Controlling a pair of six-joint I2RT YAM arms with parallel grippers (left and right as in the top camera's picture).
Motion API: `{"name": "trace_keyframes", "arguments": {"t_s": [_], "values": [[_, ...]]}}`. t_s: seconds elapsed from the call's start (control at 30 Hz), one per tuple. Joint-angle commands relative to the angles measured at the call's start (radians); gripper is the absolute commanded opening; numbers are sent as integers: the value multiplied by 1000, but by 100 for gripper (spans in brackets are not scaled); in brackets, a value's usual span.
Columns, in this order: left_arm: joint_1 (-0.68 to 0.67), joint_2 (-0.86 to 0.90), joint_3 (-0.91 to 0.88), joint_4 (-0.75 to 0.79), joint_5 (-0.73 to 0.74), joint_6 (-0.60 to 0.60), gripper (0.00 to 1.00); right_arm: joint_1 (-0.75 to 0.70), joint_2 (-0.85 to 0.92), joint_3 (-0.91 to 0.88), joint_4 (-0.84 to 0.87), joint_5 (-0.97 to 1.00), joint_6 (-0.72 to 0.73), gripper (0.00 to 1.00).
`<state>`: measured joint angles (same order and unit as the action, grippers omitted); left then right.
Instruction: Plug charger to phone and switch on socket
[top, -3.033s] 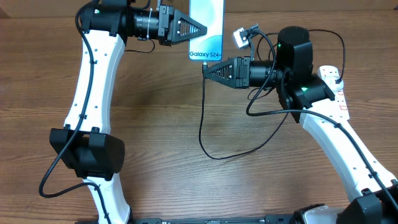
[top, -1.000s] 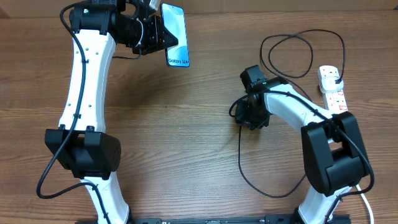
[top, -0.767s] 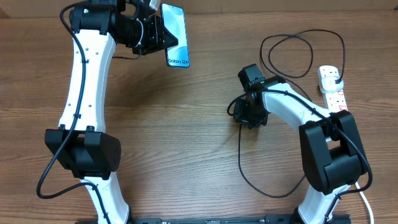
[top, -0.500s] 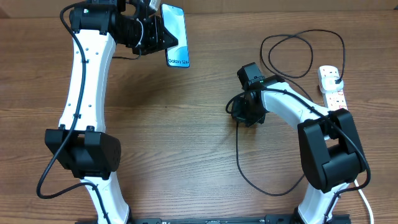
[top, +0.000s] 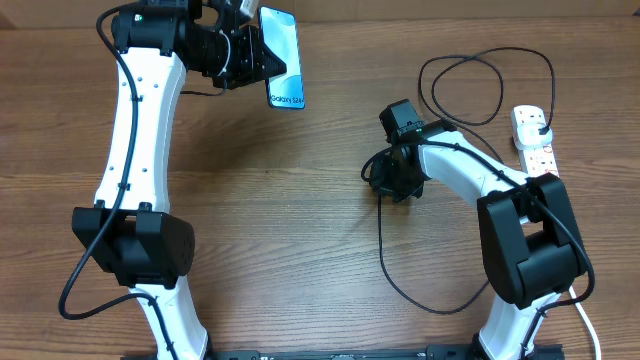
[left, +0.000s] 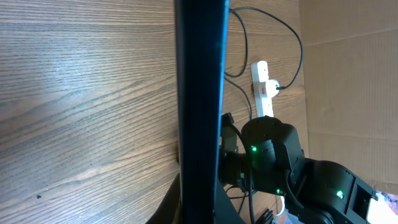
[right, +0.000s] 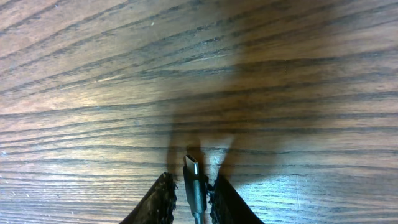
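The right jaws were part open around the charger's connector (right: 193, 171), with 1 finger (right: 161, 200) on each side of it and the metal tip poking out past them toward the bench (right: 93, 74). The tip sat close above the wood grain, over its own shadow; whether it touched could not be told. From above, these jaws pointed down near mid-bench, and the charger cable (top: 381, 250) ran from them toward the near edge, curved right, then passed behind the right arm (top: 470, 175). A second loop of the cable (top: 436, 72) lay at the far side and ended in the plug (top: 539, 123), seated in the socket (top: 541, 157). The socket lay at the right edge, well apart from the jaws. The left jaws were closed on the phone (top: 283, 55), gripping it from its left side at the far-left part of the bench. Its blue screen faced up toward the overhead camera, with the lettered end nearer. In the left wrist view the phone (left: 200, 93) showed edge-on as 1 dark bar, with the socket (left: 263, 93) and the right arm (left: 273, 155) beyond it.
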<state>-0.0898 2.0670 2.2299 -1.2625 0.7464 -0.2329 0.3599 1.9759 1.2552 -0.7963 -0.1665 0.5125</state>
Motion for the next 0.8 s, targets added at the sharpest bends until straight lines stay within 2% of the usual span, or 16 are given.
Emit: {"name": "trace_keyframes", "arguments": {"t_s": [0.0,0.33,0.47,0.6,0.77], "values": [[-5,-8,9,2,21,27,4,19,104,-56,-9,16,-16,22],[-5,-8,9,3,21,27,4,18,104,-56,-30,16,-35,22],[-5,-8,9,-2,21,27,4,19,104,-57,-49,17,-42,20],[-5,-8,9,-1,21,27,4,19,104,-58,-53,16,-42,14],[-5,-8,9,-2,21,27,4,19,104,-58,-58,16,-42,15]]}}
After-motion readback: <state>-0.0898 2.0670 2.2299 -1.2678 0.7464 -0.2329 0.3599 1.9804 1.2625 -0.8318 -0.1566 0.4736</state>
